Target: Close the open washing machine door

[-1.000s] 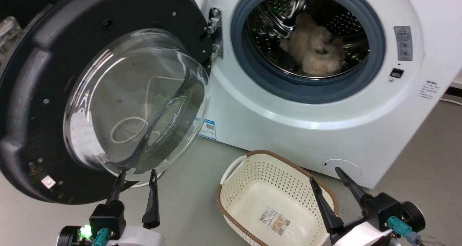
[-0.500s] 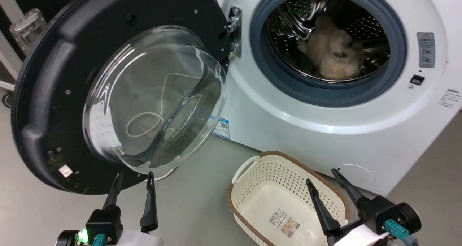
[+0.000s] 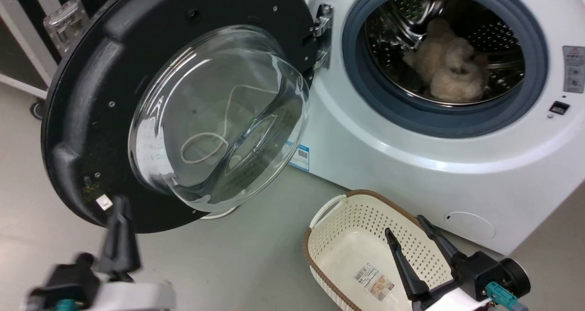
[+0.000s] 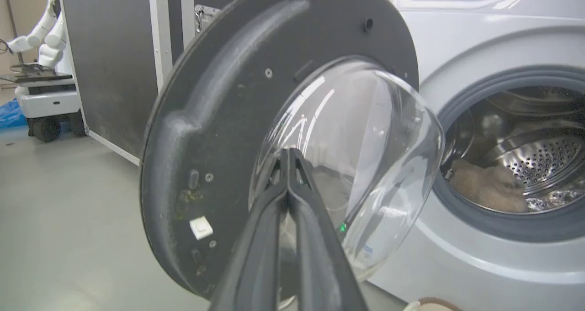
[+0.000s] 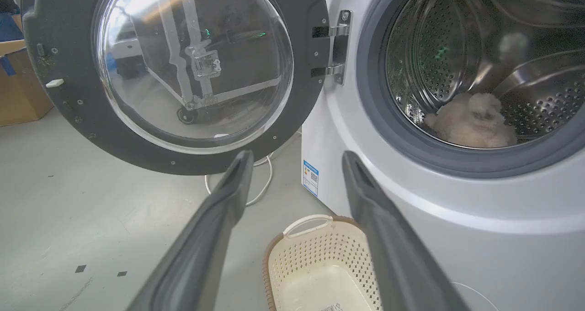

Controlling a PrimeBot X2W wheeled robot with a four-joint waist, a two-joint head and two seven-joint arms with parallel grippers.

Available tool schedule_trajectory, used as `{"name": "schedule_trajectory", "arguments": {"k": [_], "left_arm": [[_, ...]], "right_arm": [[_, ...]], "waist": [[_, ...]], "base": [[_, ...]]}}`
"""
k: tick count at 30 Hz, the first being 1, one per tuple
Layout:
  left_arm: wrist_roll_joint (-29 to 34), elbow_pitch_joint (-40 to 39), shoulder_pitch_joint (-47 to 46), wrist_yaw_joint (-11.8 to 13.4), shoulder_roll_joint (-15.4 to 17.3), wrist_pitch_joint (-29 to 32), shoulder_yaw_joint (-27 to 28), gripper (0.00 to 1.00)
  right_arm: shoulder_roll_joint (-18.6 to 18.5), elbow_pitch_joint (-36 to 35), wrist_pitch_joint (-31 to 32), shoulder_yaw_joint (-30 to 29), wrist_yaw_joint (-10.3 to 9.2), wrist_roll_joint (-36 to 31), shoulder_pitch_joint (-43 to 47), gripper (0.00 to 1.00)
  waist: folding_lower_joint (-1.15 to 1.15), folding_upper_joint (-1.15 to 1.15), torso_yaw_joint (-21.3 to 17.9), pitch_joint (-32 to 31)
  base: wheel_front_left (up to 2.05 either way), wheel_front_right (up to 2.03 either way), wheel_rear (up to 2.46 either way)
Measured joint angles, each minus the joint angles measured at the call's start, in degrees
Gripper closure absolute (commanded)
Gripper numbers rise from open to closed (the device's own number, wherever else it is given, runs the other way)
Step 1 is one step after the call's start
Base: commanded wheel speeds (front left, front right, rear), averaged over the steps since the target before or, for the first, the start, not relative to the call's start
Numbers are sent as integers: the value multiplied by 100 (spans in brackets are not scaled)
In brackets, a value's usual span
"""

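The washing machine door stands wide open in the upper left of the head view, swung out on its metal hinge at the left edge of the port, its glossy black rim facing the camera and its clear glass bowl bulging forward. To its right, filling the upper right of the frame, is the white washing machine. Its grey rubber ring circles the perforated steel drum, where a pale fluffy item lies. A blue sticker sits low on the front, just below the bowl's right edge. The left claw has its two dark fingers pressed together with nothing between them. In the left wrist view the tips lie over the left part of the glass; in the head view the claw is a blur at the lower left, overlapping the door's lower rim, and contact cannot be made out. The right claw, at the lower right, has its fingers spread apart and empty above a cream perforated basket on the grey floor before the machine. A white cable loops on the floor under the door.
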Motion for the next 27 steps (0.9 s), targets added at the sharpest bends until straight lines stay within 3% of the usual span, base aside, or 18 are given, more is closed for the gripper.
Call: {"name": "schedule_trajectory", "arguments": {"k": [5, 9, 11, 15, 20, 27], "left_arm": [[-348, -410, -447, -185, 7, -56, 620, 100], [-1179, -191, -986, -243, 112, 30, 1236, 100], [-1840, 90, -1371, -223, 299, 402, 1669, 100], [-2986, 916, -2176, -57, 890, 1341, 2363, 100], [-3852, 1973, -2767, 83, 1492, 2370, 2716, 100], [-4820, 3175, -3521, 297, 1612, 3475, 2822, 100]], "right_arm": [[-46, 2, -56, -2, 0, 0, 55, 0], [-64, 0, -107, -22, 0, 0, 101, 0], [-65, -2, -129, -13, 0, 25, 98, 0], [-14, 12, -183, -19, 0, 811, 88, 0], [-177, 35, -231, 93, 0, 880, 41, 0], [-307, 70, -322, 212, 0, 881, 27, 0]], "waist": [[0, 0, 118, 103], [0, 0, 201, 161], [0, 0, 187, 219], [0, 0, 124, 335], [0, 0, 47, 440], [0, 0, 55, 508]], "base": [[0, 0, 0], [0, 0, 0], [0, 0, 0], [0, 0, 0], [0, 0, 0], [0, 0, 0]]}}
